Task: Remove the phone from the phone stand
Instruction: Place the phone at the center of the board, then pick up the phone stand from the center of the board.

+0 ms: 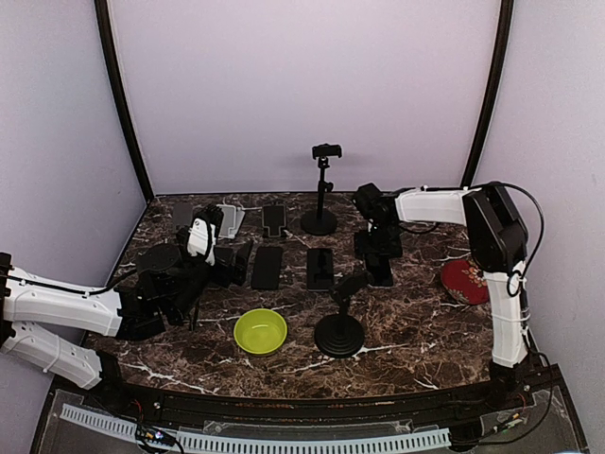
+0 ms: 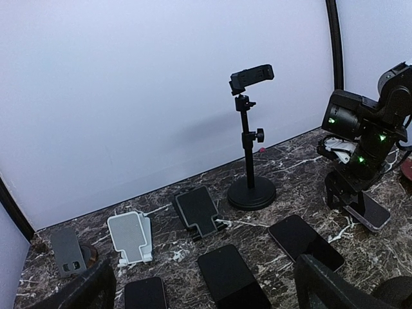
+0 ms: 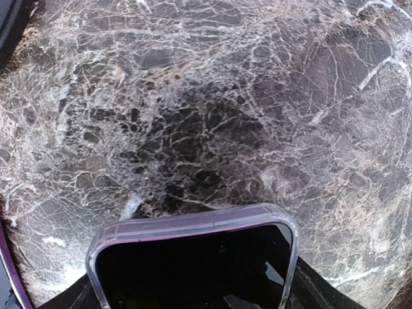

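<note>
The left gripper (image 2: 205, 270) is resting fully released at the near left. Mid-table, the right gripper (image 2: 346, 193) is clasping the phone (image 3: 193, 264) across its width, low over the table (image 3: 206, 116). Beyond, the phone stand (image 1: 321, 189) is sitting empty. Set-down is likely: lower slowly and level before releasing.
</note>
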Controlling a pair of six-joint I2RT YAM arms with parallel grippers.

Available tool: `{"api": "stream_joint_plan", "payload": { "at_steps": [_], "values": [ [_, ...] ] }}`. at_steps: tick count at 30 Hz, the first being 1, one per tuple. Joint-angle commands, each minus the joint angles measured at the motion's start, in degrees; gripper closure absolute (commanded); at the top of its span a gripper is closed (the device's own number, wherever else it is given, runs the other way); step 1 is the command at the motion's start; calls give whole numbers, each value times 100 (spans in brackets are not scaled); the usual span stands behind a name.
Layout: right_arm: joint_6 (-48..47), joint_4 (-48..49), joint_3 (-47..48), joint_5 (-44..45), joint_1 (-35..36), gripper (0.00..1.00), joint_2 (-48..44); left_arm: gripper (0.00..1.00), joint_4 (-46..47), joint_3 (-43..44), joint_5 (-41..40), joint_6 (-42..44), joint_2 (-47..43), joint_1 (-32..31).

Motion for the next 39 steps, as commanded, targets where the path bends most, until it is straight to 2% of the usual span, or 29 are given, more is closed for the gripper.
{"api": "stream_joint_plan", "payload": {
  "at_steps": [1, 7, 9, 10, 16, 25, 39],
  "values": [
    [0, 23, -342, -98, -77, 36, 96, 1, 196, -88, -8, 49, -82, 26],
    [84, 130, -308, -301, -70, 24, 99, 1, 183, -92, 6, 82, -101, 26],
    [117, 165, -327, -310, -70, 7, 70, 1, 167, -89, 3, 85, -98, 26],
    [125, 193, -332, -323, -67, 6, 52, 1, 168, -92, 14, 85, -90, 26],
    [226, 310, -419, -448, -69, 3, -157, 1, 146, -57, 43, 57, -33, 26],
    [128, 885, -720, -458, -48, 0, -936, 1, -83, 85, 179, -45, -19, 26],
    [-473, 2185, -2030, -488, -80, 0, -2748, 1, -995, 625, 333, -144, 27, 26]
  ]
}}
